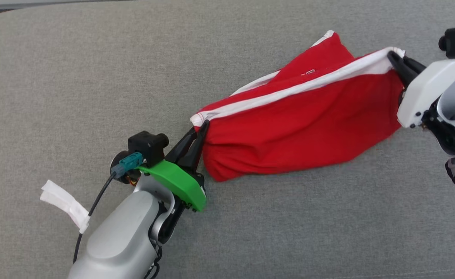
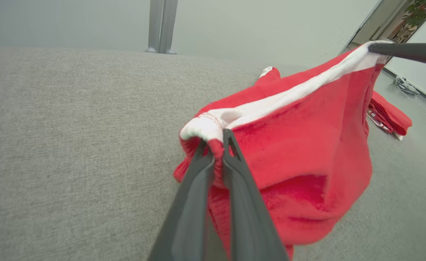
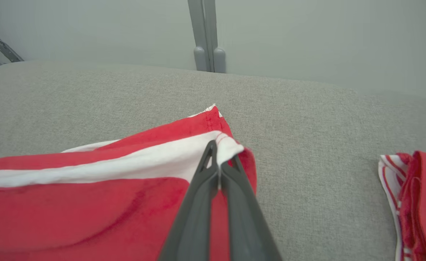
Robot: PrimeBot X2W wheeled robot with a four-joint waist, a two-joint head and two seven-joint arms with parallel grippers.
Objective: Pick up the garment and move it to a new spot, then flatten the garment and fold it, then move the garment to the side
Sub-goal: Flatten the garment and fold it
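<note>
A red garment with a white band along its top edge hangs stretched between my two grippers above the grey fabric surface. My left gripper is shut on the band's left corner; the left wrist view shows the gripper pinching white and red cloth. At the far right, my right gripper is shut on the band's other corner, and the right wrist view has the gripper closed on the white hem of the garment. The lower part sags onto the surface.
The grey upholstered surface spreads all around. A strip of white tape hangs off my left arm's cable. Another red and white folded garment lies to the right of my right gripper. A grey post stands behind the far edge.
</note>
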